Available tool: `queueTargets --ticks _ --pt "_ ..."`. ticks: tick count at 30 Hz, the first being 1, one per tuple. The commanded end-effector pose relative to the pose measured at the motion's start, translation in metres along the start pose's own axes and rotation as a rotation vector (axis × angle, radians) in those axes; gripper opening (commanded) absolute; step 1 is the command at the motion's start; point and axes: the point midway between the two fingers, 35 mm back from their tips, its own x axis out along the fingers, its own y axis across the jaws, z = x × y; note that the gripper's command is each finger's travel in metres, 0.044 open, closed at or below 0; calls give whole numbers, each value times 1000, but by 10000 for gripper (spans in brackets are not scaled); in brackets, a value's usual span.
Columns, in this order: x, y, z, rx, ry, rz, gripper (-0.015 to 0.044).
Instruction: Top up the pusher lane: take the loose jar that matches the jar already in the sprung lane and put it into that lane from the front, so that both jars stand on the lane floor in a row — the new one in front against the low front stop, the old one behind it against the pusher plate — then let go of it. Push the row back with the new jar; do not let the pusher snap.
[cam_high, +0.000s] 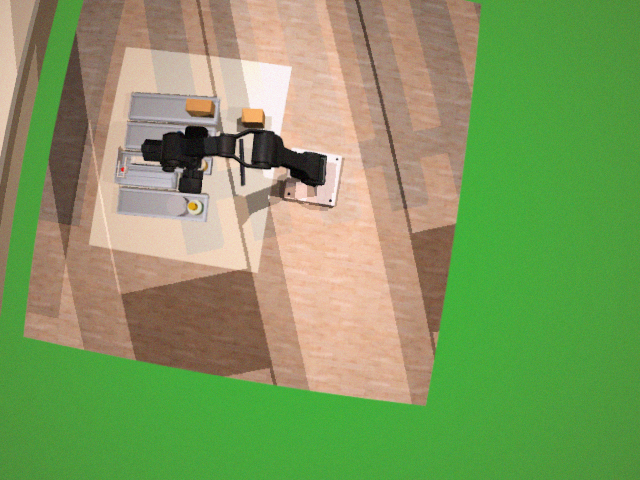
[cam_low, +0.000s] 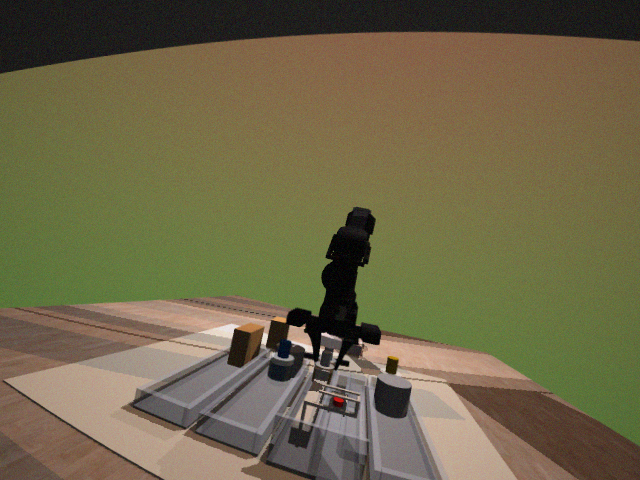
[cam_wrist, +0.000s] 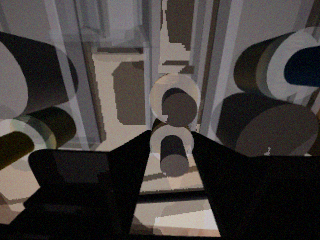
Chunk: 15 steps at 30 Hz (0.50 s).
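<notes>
My gripper (cam_low: 327, 364) (cam_wrist: 170, 135) is shut on a pale jar with a grey knob, the near jar (cam_wrist: 172, 142). It is at the front end of the sprung lane (cam_high: 147, 176), and its fingertips are hidden in the top view. A matching jar (cam_wrist: 159, 95) stands directly behind it in the same row, with little or no gap showing. The red-marked pusher frame (cam_high: 125, 169) (cam_low: 338, 401) is at the lane's back end. The pusher plate and the low front stop cannot be made out. Whether the held jar's base touches the lane floor cannot be told.
A yellow-knobbed jar (cam_high: 194, 207) (cam_low: 392, 364) and a grey cylinder (cam_low: 392, 395) stand in one neighbouring lane. A blue-knobbed jar (cam_low: 280, 368) (cam_wrist: 300, 70) and another grey cylinder (cam_wrist: 277, 130) stand on the other side. Orange boxes (cam_high: 200, 107) (cam_high: 253, 117) are farther over. A dark bar (cam_high: 242, 170) lies in front.
</notes>
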Motion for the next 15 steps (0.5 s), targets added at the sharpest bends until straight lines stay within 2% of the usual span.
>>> queueTargets --ticks 1,15 --pt "0 0 2 0 -14 -1 0" --pt "0 0 0 0 -13 -1 0"
